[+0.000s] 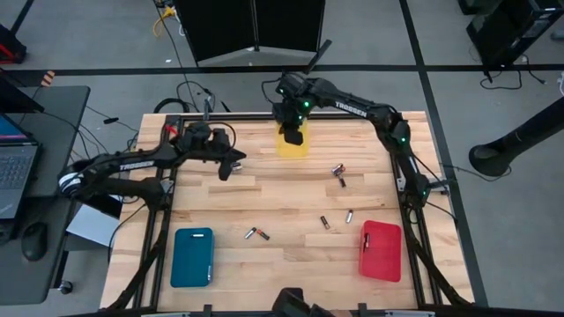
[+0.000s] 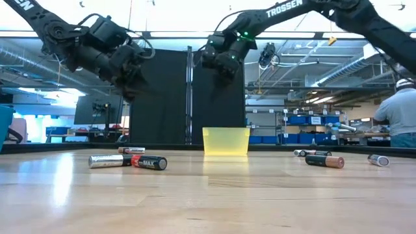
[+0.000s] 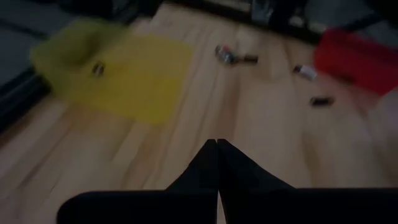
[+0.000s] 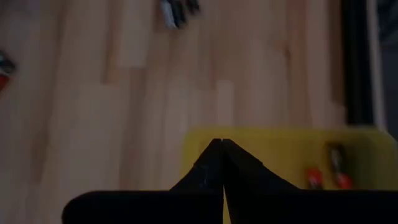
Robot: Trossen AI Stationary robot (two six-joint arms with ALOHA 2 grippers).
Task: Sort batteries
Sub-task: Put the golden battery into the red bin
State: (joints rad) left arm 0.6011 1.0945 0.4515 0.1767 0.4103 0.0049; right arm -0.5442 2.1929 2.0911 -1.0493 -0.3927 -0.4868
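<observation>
While both arms hang up in the air at the far side of the table, the sort looks maybe a third done, going by how things lie. The right gripper [image 1: 293,134] sits right over the yellow tray [image 1: 294,146] with its fingers pinched fully together and nothing between them, and its wrist view shows a few batteries [image 4: 323,177] already lying in that tray, a couple with reddish ends. The left gripper [image 1: 231,165] is also closed tight and empty, hovering over the wood left of the yellow tray. Still loose on the butcher-block table [image 1: 264,198]: a pair near the front middle [image 1: 256,233], two more between that pair and the red tray [image 1: 324,223], and a little cluster [image 1: 339,173] out toward the right arm's side. The red tray [image 1: 381,250] and the teal tray [image 1: 192,256] sit at the near corners, and I can't make out anything in either one, so most of the job is probably still ahead. From table height you can read "MAX" on one dark cell [image 2: 149,162] lying end to end with a silvery one. Room-wise it's a workshop: grey floor, black curtain panel behind the table, a laptop [image 1: 15,167] on a side desk, and a person [image 2: 398,116] off at the back.
</observation>
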